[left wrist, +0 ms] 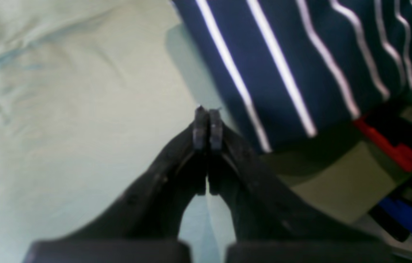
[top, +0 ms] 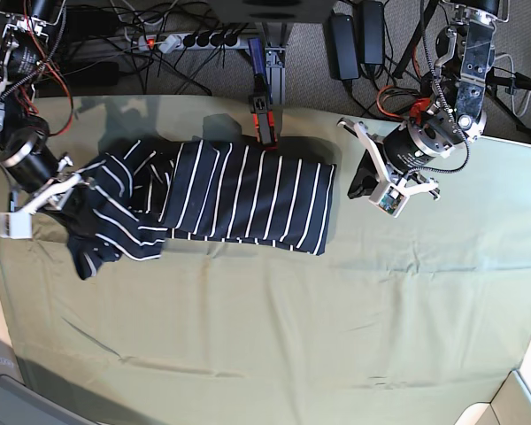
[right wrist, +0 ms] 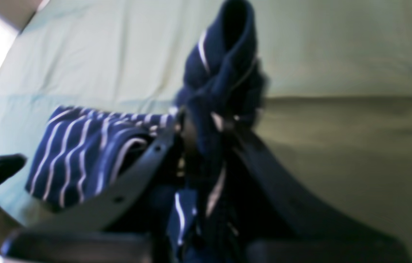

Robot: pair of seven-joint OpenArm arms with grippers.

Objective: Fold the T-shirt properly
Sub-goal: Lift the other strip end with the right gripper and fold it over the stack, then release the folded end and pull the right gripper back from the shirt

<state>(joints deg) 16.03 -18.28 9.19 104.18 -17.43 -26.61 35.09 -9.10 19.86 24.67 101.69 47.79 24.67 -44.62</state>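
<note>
The dark navy T-shirt (top: 248, 195) with thin white stripes lies across the back of the olive-green table cloth (top: 274, 336), its body folded into a wide band. Its left end is bunched and lifted. My right gripper (top: 73, 188) is shut on that bunched end; in the right wrist view the gripper (right wrist: 206, 124) pinches a fold of T-shirt (right wrist: 224, 69) that stands above the fingertips. My left gripper (top: 357, 188) sits just off the shirt's right edge. In the left wrist view the gripper (left wrist: 207, 122) is shut and empty, beside the T-shirt (left wrist: 282, 54).
A red and black clamp (top: 264, 119) stands at the table's back edge, touching the shirt's far side; it also shows in the left wrist view (left wrist: 384, 142). Cables and a power strip (top: 186, 40) lie behind the table. The cloth has wrinkles at the front.
</note>
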